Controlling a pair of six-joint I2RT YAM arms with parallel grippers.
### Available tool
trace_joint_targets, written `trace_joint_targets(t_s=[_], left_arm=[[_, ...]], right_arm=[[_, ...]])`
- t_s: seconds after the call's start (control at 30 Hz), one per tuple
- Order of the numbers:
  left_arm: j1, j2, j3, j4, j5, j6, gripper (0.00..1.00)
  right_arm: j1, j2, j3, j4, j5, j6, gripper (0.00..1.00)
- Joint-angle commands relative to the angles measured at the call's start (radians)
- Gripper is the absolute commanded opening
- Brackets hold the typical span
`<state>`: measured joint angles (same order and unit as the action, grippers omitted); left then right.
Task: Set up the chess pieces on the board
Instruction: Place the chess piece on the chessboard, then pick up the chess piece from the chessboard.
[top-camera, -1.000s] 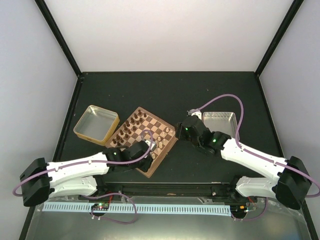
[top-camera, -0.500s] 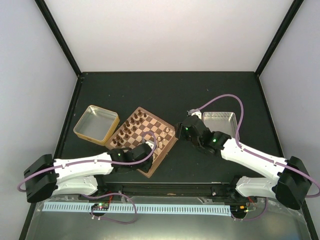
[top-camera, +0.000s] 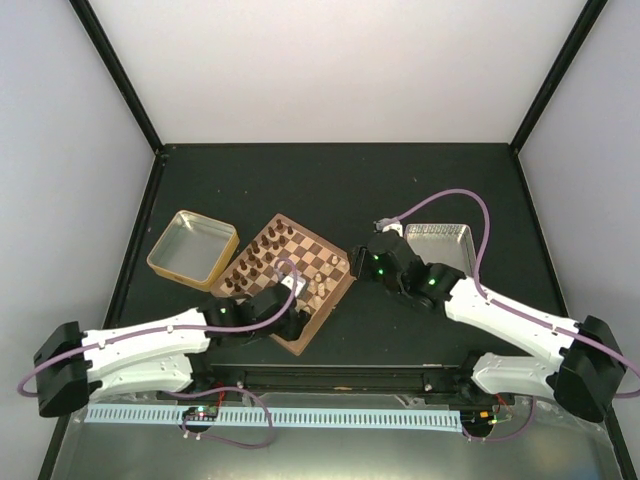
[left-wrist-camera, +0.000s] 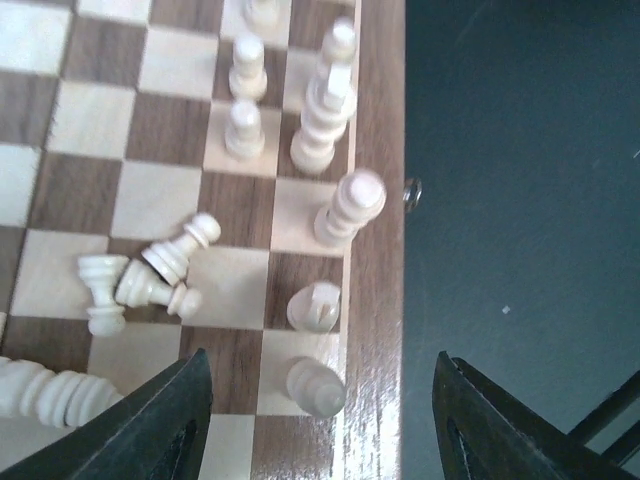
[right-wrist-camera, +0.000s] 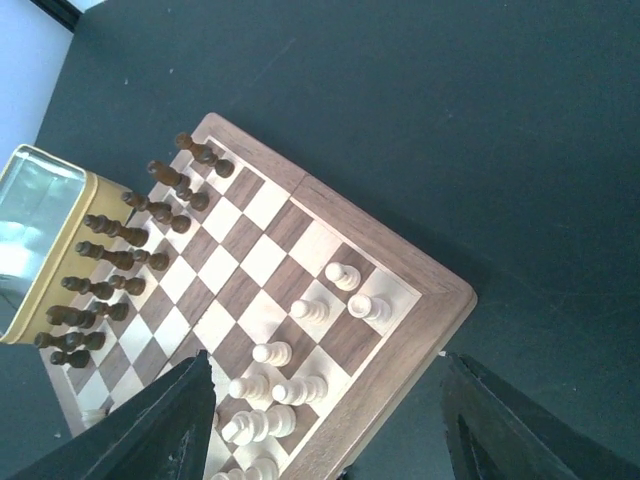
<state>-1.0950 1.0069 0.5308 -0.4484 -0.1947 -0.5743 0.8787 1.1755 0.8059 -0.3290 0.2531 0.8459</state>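
Wooden board (right-wrist-camera: 262, 262) lies angled on dark table (top-camera: 420, 190), left of centre. We see L gripper (left-wrist-camera: 320, 358) over its near corner, jaws apart, empty; R gripper (right-wrist-camera: 325, 358) also spread, empty. Pale pieces (left-wrist-camera: 325, 125) by the rim, some toppled; dark pieces (right-wrist-camera: 105, 256) in two rows opposite.

Plain white walls (top-camera: 330, 70) boxed in a dark matte counter (top-camera: 330, 180), with black corner posts (top-camera: 117, 72) at the seams. The light was soft and even.

Even bright overhead light; glare on board (left-wrist-camera: 378, 385) rim; near fingers (left-wrist-camera: 150, 430) soft, dark
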Motion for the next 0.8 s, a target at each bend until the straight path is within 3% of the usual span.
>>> trace_joint_targets(t_s=[0.0,0.27,0.43,0.6,0.77], left_arm=[[0.017,-0.083,0.066,-0.015,-0.074,0.029,0.63],[0.172,-0.219,0.110,-0.061,-0.115,0.035,0.65],[0.337,-0.261,0.126,-0.124,-0.031,0.004,0.65],[0.464,-0.301,0.113,-0.140,0.079,-0.010,0.60],[0.568,-0.347,0.104,-0.161,0.135,-0.016,0.51]], right_arm=[[-0.006,-0.035,0.005,0.015,-0.013,-0.018,0.63],[-0.006,-0.013,0.027,0.005,-0.065,-0.055,0.62],[-0.006,0.042,0.078,-0.017,-0.144,-0.134,0.62],[0.002,0.193,0.209,-0.095,-0.260,-0.211,0.59],[0.072,0.358,0.373,-0.224,-0.233,-0.276,0.55]])
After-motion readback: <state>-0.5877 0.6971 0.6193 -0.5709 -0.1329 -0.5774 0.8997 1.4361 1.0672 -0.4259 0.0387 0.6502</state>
